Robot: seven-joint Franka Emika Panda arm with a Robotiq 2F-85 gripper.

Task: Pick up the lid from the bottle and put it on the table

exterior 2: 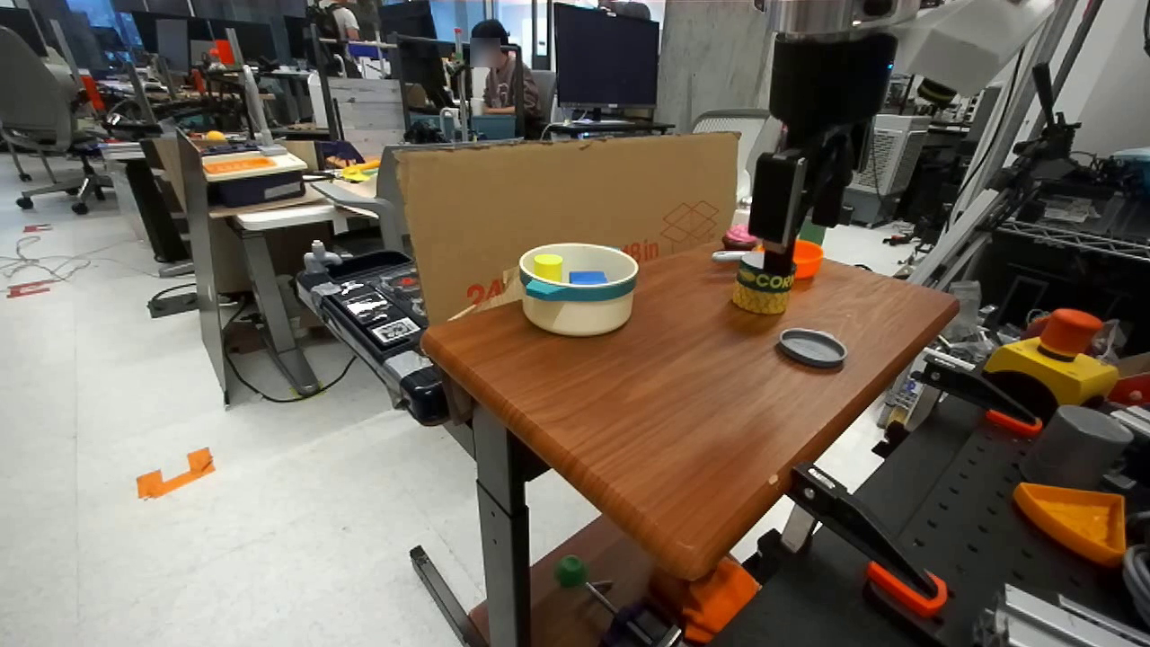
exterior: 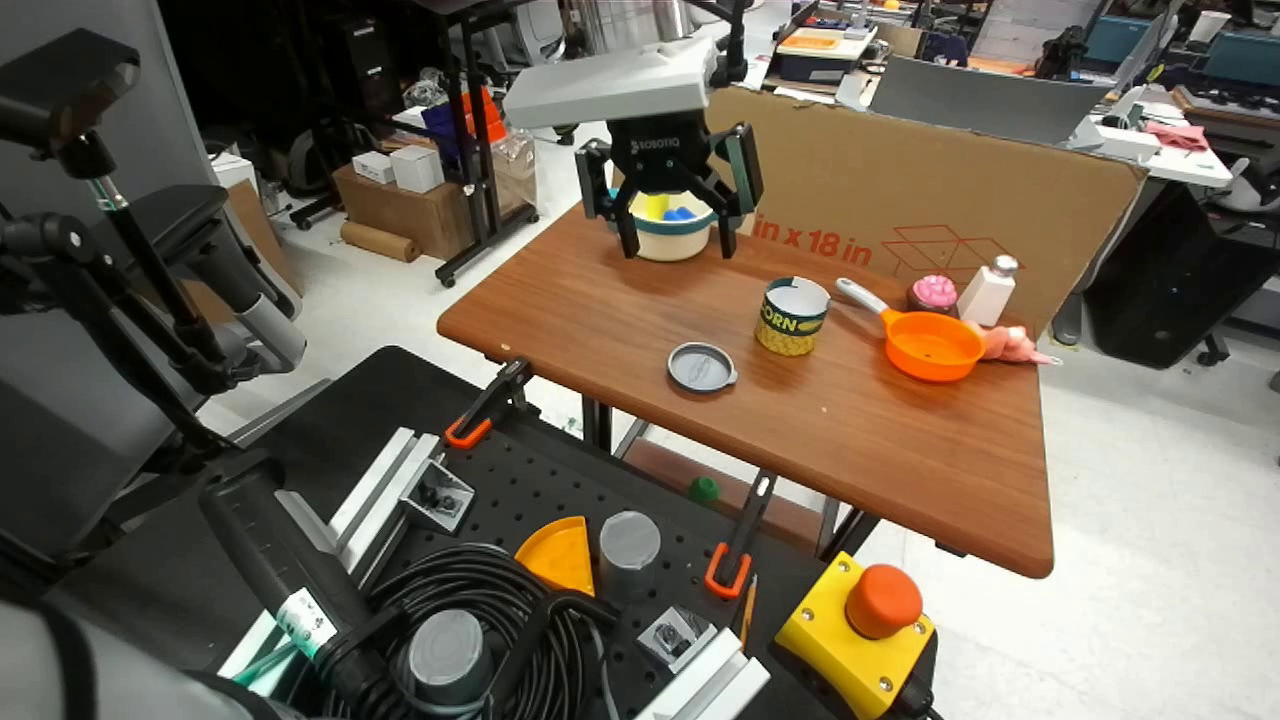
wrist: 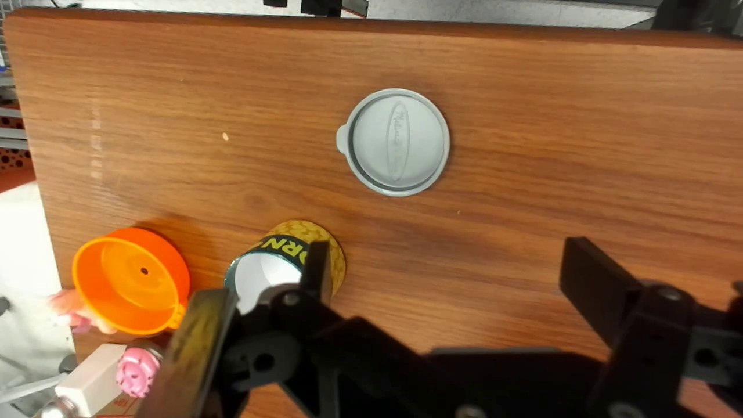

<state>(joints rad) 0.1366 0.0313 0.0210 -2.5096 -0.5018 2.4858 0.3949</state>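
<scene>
Presently, the gripper (exterior: 679, 248) has its jaws spread, empty. Farther out than the lidless bottle (wrist: 293, 247), off the jaw line, the lid (wrist: 397, 142) rests flat on the table (wrist: 580, 133), toward its long edge. Likely requirement: withdrawal only.

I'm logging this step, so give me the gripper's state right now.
Gripper: open, holding nothing; the lid lies apart from it on the table.
</scene>
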